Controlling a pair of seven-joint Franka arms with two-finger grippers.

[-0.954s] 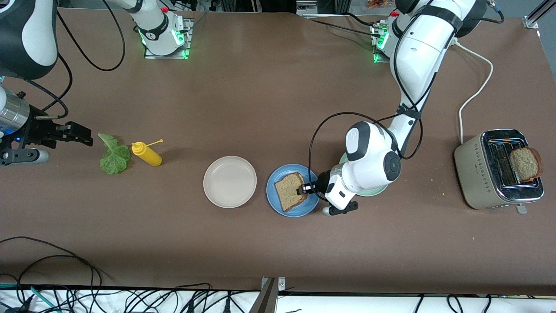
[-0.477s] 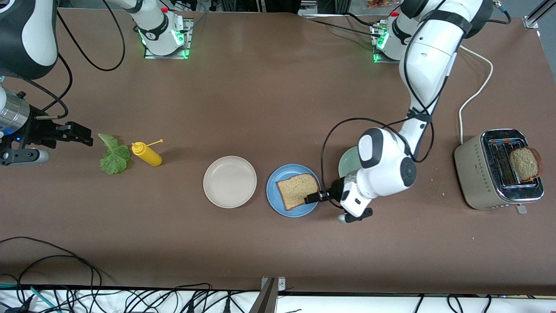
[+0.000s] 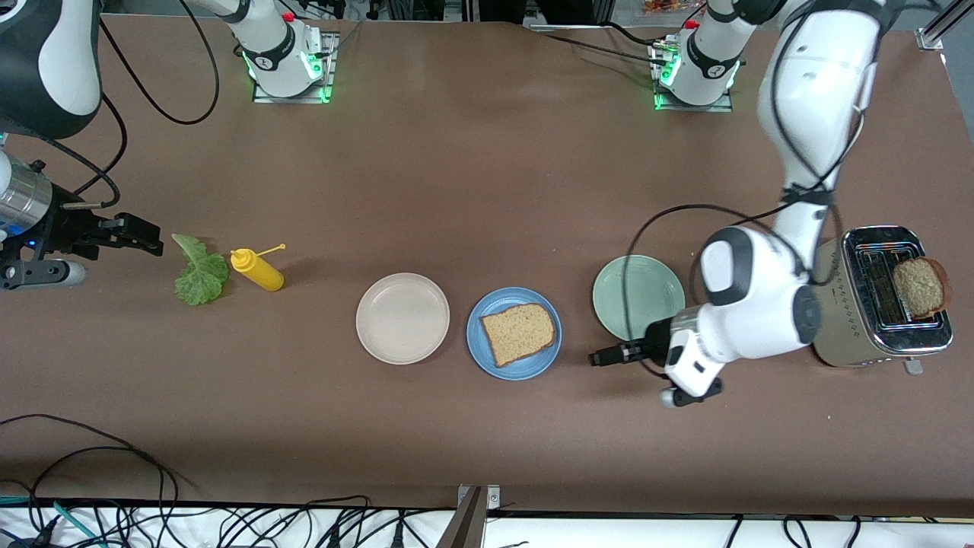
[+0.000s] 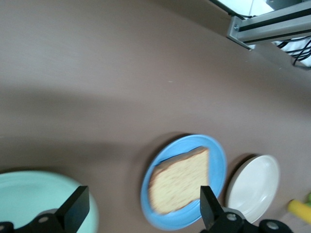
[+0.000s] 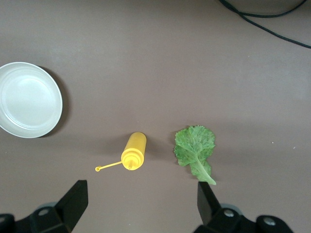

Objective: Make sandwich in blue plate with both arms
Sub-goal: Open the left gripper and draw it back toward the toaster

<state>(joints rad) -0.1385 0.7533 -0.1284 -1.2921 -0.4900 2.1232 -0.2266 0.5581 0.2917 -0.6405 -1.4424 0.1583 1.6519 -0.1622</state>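
Observation:
One brown bread slice (image 3: 519,333) lies flat on the blue plate (image 3: 525,370) in the middle of the table. My left gripper (image 3: 599,357) hovers open and empty over bare table beside the plate, toward the left arm's end. In the left wrist view the bread slice (image 4: 179,180) on the blue plate (image 4: 219,158) shows between the spread fingers of the left gripper (image 4: 143,193). A second bread slice (image 3: 919,286) stands in the toaster (image 3: 851,303). The lettuce leaf (image 3: 200,275) lies at the right arm's end, beside my open, waiting right gripper (image 3: 149,237). The right gripper (image 5: 141,195) looks down on the lettuce leaf (image 5: 195,148).
A pale green plate (image 3: 638,297) sits between the blue plate and the toaster. A beige-white plate (image 3: 402,318) lies beside the blue plate toward the right arm's end. A yellow squeeze bottle (image 3: 257,269) lies next to the lettuce. Cables run along the table edge nearest the camera.
My left gripper has opened, left the bread slice flat on the blue plate, and drawn back toward the toaster. The right arm has not moved.

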